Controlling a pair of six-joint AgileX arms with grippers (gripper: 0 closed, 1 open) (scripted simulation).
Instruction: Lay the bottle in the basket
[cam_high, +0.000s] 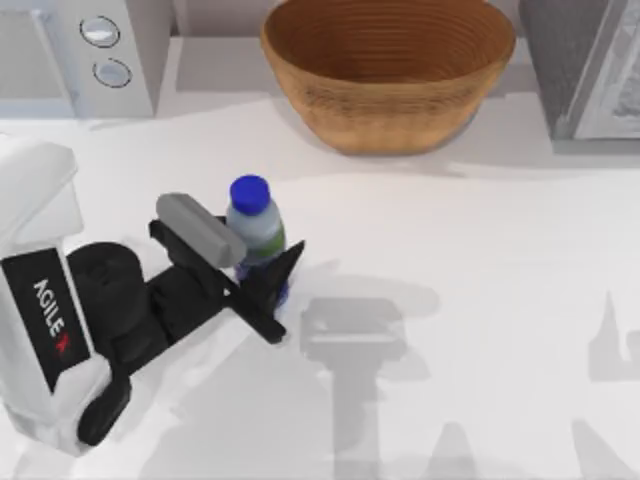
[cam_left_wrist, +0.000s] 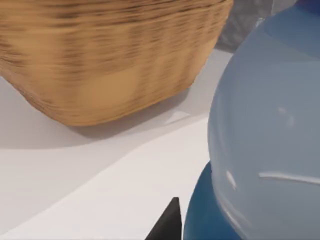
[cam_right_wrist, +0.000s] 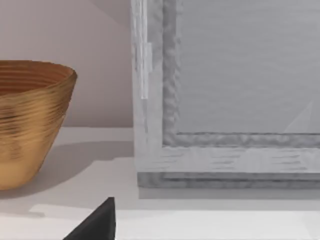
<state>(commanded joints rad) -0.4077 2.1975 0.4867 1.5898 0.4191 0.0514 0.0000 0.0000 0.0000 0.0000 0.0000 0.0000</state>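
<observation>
Top view: left gripper (cam_high: 262, 270) w/ fingers closed round upright bottle (cam_high: 254, 226) on table (cam_high: 480, 300), well short of basket (cam_high: 388, 70); right gripper state: can't tell.

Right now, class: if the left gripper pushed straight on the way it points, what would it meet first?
The bottle, already between the left gripper's fingers; beyond it, probably the basket, though depth is unclear.
</observation>
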